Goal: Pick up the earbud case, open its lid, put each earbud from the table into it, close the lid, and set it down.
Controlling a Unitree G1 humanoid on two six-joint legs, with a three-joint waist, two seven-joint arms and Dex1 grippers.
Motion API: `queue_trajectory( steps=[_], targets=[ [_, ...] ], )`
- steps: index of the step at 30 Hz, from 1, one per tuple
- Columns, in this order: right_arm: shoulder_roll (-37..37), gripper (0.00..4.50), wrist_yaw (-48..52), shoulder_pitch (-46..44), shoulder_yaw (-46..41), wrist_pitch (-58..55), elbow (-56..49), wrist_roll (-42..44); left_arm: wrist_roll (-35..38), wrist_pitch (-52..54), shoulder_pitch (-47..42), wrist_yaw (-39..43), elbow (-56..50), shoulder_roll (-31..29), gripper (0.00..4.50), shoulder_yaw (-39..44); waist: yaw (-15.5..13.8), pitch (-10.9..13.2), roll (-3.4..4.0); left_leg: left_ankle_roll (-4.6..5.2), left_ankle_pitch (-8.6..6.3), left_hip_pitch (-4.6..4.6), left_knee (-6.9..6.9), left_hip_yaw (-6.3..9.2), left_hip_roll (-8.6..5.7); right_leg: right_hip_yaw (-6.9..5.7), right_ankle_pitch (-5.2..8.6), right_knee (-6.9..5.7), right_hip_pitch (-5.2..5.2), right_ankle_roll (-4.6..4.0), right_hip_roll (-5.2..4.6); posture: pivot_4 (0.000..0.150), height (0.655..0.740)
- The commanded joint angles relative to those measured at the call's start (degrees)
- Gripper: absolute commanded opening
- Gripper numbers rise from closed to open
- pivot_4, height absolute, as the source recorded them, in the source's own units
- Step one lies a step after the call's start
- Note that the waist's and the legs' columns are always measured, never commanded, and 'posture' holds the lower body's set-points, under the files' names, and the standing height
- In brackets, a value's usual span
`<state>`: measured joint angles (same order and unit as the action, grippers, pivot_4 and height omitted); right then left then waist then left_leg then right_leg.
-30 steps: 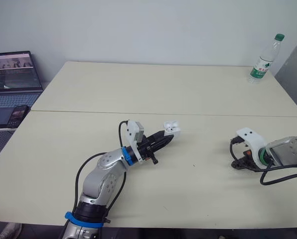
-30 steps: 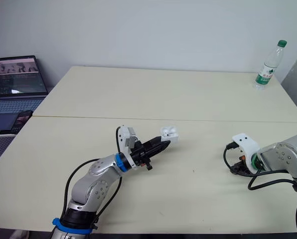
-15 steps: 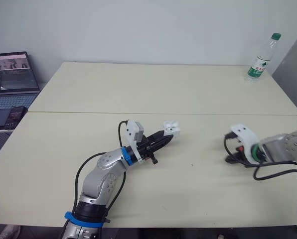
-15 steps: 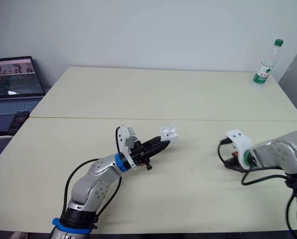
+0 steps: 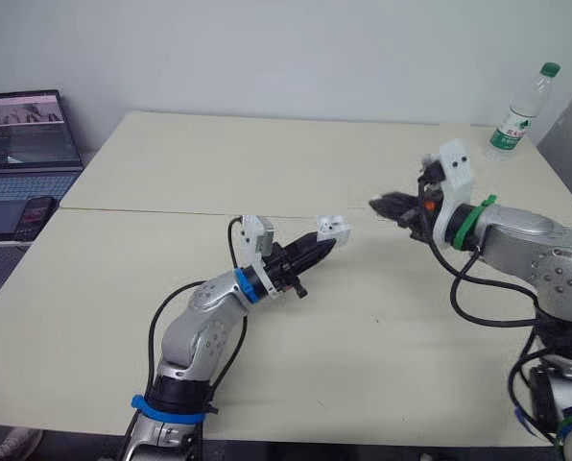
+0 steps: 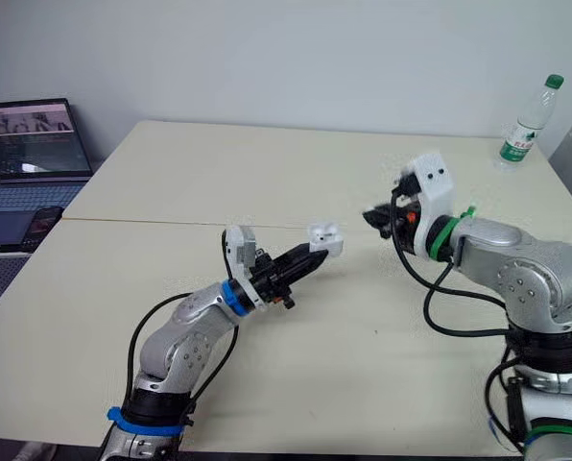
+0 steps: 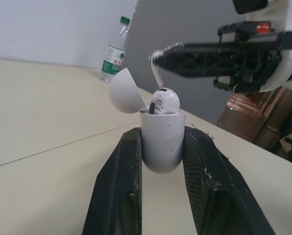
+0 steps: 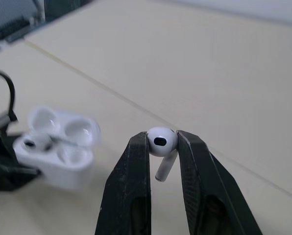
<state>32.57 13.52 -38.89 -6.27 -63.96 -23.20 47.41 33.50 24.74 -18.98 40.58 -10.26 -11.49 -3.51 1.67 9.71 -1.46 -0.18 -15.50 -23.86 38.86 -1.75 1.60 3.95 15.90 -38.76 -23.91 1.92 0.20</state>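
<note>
My left gripper (image 5: 321, 247) is clamped on the earbud case (image 7: 160, 142). Its two rough black fingers (image 7: 119, 186) press the case's smooth white sides. The case is small and rounded, like a shiny pebble. It sits upright over the middle of the pale, flat table (image 5: 267, 163). Its round lid (image 7: 125, 90) is flipped open and leans back. One glossy white earbud (image 7: 164, 102) sits in one of its pockets with its bulb poking up.

My right gripper (image 5: 382, 205) is pinched on the second earbud (image 8: 161, 142). The fingers squeeze its round head and its thin stem hangs down between them. This gripper is near the case, on its right side, and not touching it.

A clear plastic water bottle (image 5: 524, 106) with a green cap stands at the far right corner. An open laptop (image 5: 22, 134) and a dark phone (image 5: 32, 216) lie off to the left.
</note>
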Motion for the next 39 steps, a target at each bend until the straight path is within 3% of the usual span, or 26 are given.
queue_trajectory(
  steps=[1,6,15,39],
  targets=[
    [-2.94,0.43,-1.08,1.75,-1.04,7.89,-5.91,-3.41,1.23,0.26,-1.20,-0.32,-2.26,0.36,0.80,0.56,0.01,0.00,0.00,0.00,0.00,-0.04,0.00,-0.01,0.00,0.01,0.00,-0.07,-0.09,0.00,0.00,0.150,0.7400],
    [-9.22,0.43,-2.60,7.30,4.37,15.67,-11.48,-9.01,2.67,1.55,-2.08,-1.35,-2.77,1.22,0.80,1.38,0.05,0.00,0.00,-0.01,0.01,-0.05,0.00,-0.03,0.01,0.03,0.00,-0.14,-0.13,0.00,0.00,0.150,0.7400],
    [-12.36,0.43,-0.34,13.46,11.97,26.31,-11.47,-19.36,3.78,2.31,-2.34,-0.46,-3.42,0.07,0.80,1.59,0.08,-0.01,-0.01,-0.02,0.02,-0.01,0.03,-0.06,-0.02,0.04,0.00,-0.20,-0.14,-0.01,0.02,0.150,0.7400],
    [-9.41,0.43,5.54,20.11,12.41,26.14,-10.41,-24.82,3.83,2.21,-1.92,3.13,-3.68,-1.24,0.80,1.60,0.05,-0.01,-0.01,-0.02,0.02,0.01,0.05,-0.03,-0.02,0.03,-0.01,-0.21,-0.12,-0.02,0.07,0.150,0.7400]
  ],
)
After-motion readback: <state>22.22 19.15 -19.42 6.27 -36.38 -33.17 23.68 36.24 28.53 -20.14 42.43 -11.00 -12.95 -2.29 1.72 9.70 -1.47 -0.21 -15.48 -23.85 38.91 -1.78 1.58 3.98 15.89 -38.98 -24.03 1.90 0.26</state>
